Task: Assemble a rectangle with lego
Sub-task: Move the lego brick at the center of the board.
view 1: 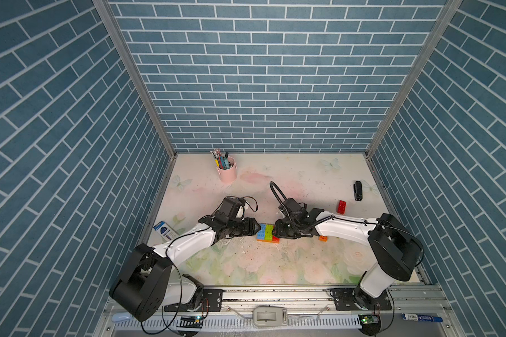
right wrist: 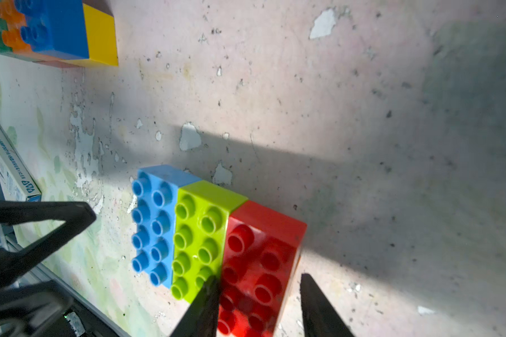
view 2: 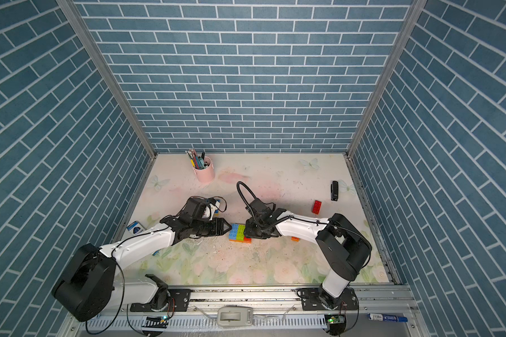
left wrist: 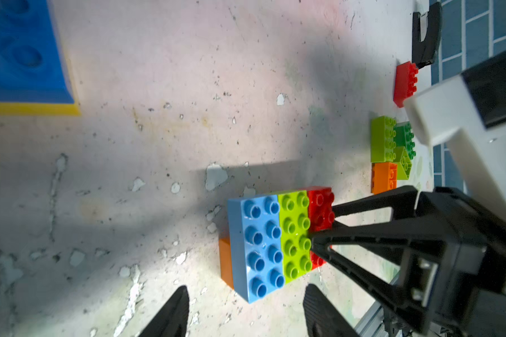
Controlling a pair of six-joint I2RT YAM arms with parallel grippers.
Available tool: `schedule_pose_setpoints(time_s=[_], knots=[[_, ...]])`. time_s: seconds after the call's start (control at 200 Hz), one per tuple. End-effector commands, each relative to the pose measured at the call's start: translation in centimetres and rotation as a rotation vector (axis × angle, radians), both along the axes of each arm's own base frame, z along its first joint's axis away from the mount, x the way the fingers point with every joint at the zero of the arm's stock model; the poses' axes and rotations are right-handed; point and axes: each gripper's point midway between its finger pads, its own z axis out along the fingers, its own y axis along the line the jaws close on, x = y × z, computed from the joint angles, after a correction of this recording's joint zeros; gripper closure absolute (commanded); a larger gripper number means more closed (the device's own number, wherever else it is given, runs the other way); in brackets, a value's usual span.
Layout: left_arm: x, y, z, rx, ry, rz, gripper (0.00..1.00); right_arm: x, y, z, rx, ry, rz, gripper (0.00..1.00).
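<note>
Left fingers [left wrist: 174,312] gape empty just left of your blue brick [left wrist: 257,245]; right fingers [right wrist: 205,306] stand apart over the red brick [right wrist: 263,251].

The lego bricks [left wrist: 260,248] look like glossy, smooth plastic; the worktop [left wrist: 158,131] has a matt, chipped, flaking printed surface.

Both arms stretch low and inward from their bases, forearms nearly level, so the two pincers face each other tip to tip, near but apart. The left arm [view 1: 187,242] ends in the left pincer [view 1: 257,228], its jaws standing clearly apart. The right arm [view 1: 345,230] carries the right pincer [view 1: 274,230], jaws partly spread; whether they grip I can't tell.
</note>
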Motion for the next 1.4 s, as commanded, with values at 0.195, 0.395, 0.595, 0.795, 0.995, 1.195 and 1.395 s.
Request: schedule_pose_setpoints(time_s=[0.195,0.395,0.595,0.795,0.995,1.195,1.395], knots=[[-1.3,-1.5,-1.7,0.001,0.022,-0.003,0.42,-0.6,-0.5,-0.6,-0.021,-0.005,0.02,0.58],[-0.6,-1.5,-1.3,0.005,-0.001,0.017,0.5,0.2,0.4,0.0,-0.003,-0.02,0.006,0.6],[0.1,-2.1,-1.2,0.018,0.003,-0.001,0.53,0.9,1.5,0.1,0.008,-0.022,0.008,0.61],[0.5,2.8,1.3,0.212,-0.057,0.071,0.34,1.0,2.6,0.7,0.028,-0.021,0.012,0.62],[1.0,9.0,5.2,0.371,-0.122,0.18,0.28,1.1,4.6,0.6,0.027,-0.016,0.007,0.62],[1.8,10.9,7.9,0.359,-0.18,0.207,0.27,0.8,6.0,0.9,0.023,-0.022,0.001,0.6],[1.2,9.9,7.4,0.279,-0.164,0.193,0.27,-0.6,5.7,1.6,0.002,-0.028,0.023,0.53]])
